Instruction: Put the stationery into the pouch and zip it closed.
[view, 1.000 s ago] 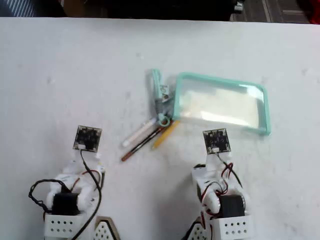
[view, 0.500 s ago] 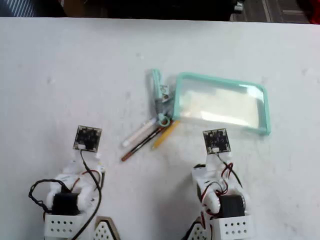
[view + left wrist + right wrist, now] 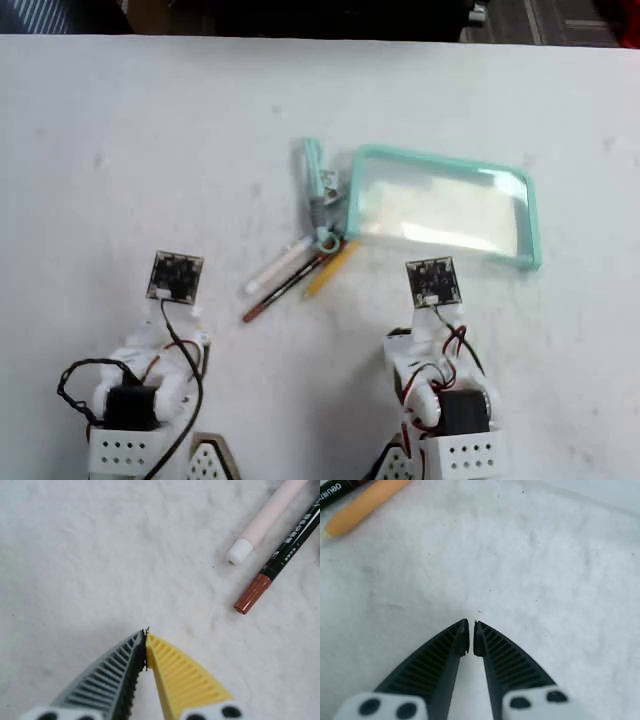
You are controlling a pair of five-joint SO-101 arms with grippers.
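Observation:
A clear pouch [image 3: 440,205] with a teal border lies flat on the white table, its zipper pull [image 3: 326,240] at its left end. Beside that end lie a pale pink pen [image 3: 280,264], a dark pen with a brown cap [image 3: 284,289] and an orange pencil [image 3: 331,268]. The pink pen [image 3: 267,517] and brown-capped pen [image 3: 280,555] show ahead of my left gripper [image 3: 146,634], which is shut and empty over bare table. My right gripper [image 3: 471,626] is shut and empty too, with the orange pencil [image 3: 365,505] off to one side.
Both arms rest folded at the near edge of the table [image 3: 150,130], the left arm's base [image 3: 130,410] and the right arm's base [image 3: 445,410] a short way from the stationery. A dark strip runs behind the table's far edge.

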